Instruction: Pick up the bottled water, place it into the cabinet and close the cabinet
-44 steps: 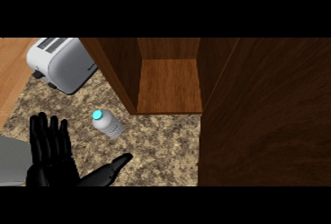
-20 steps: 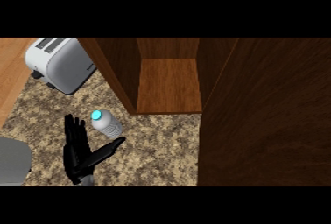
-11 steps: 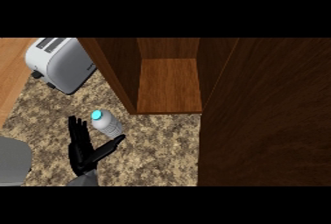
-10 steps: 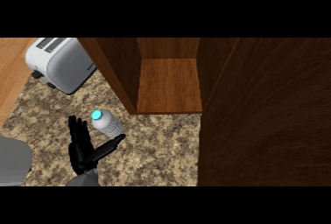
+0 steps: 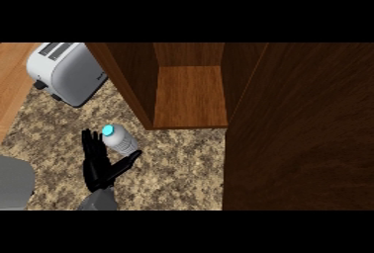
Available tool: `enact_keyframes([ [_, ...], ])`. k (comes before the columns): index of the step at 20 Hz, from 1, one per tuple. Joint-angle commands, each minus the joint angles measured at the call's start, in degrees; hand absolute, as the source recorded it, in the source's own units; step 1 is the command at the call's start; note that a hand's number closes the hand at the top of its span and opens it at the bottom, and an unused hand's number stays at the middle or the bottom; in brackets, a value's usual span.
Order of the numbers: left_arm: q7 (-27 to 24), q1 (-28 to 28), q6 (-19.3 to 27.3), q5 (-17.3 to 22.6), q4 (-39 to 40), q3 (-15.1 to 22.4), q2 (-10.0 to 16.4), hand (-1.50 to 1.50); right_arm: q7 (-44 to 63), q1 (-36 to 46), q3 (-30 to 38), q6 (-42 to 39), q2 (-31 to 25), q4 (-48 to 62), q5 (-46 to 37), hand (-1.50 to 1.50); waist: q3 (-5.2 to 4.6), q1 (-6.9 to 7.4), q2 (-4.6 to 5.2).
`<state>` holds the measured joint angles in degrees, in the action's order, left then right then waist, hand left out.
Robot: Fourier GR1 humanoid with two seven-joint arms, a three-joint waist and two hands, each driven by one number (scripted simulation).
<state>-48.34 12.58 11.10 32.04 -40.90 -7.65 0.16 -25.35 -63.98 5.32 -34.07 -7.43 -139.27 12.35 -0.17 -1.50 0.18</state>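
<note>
The bottled water (image 5: 121, 142) is a small clear bottle with a light blue cap. It stands on the speckled stone counter (image 5: 175, 168), just in front of the cabinet's left wall. My left hand (image 5: 98, 167) is right beside it on its left, turned edge-on and open. Its straight fingers (image 5: 92, 148) run up along the bottle's left side and the thumb (image 5: 125, 162) reaches under its near side. The wooden cabinet (image 5: 191, 96) stands open with a bare shelf. My right hand is out of sight.
The cabinet's dark wooden door (image 5: 300, 128) stands open and fills the right side of the view. A silver toaster (image 5: 66, 71) sits at the back left. A grey rounded shape (image 5: 15, 183) shows at the lower left edge.
My left hand has moved right and forward from the lower left up to the bottle and turned edge-on. In the last half second it barely shifts. The bottle has not moved.
</note>
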Motion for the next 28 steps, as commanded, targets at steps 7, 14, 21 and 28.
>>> enact_keyframes([
  [7, -5.7, 5.4, -10.3, 3.0, 8.5, -2.8, -0.1, 1.5, 4.5, 1.4, 0.3, 1.9, 0.9, -7.4, 4.1, -1.5, 0.06, 0.86, 0.08],
  [14, -7.9, 10.3, -11.3, 3.5, 13.1, -4.2, 0.9, 1.5, 4.2, -3.9, 1.7, -0.2, 0.6, -11.4, 5.2, -1.5, 0.02, 0.28, 0.09],
  [21, -10.8, 7.3, -14.4, -1.7, 11.8, 1.2, 0.6, 1.5, 1.8, -4.1, 3.4, -1.2, 0.3, -8.0, 6.4, -1.5, 0.09, 0.7, -0.18],
  [28, -2.9, 6.7, -22.6, -4.3, 5.8, 7.1, 3.3, 1.5, 0.2, -3.7, 4.6, -2.1, -1.2, -6.5, 7.7, -1.5, 0.17, 1.3, -0.44],
])
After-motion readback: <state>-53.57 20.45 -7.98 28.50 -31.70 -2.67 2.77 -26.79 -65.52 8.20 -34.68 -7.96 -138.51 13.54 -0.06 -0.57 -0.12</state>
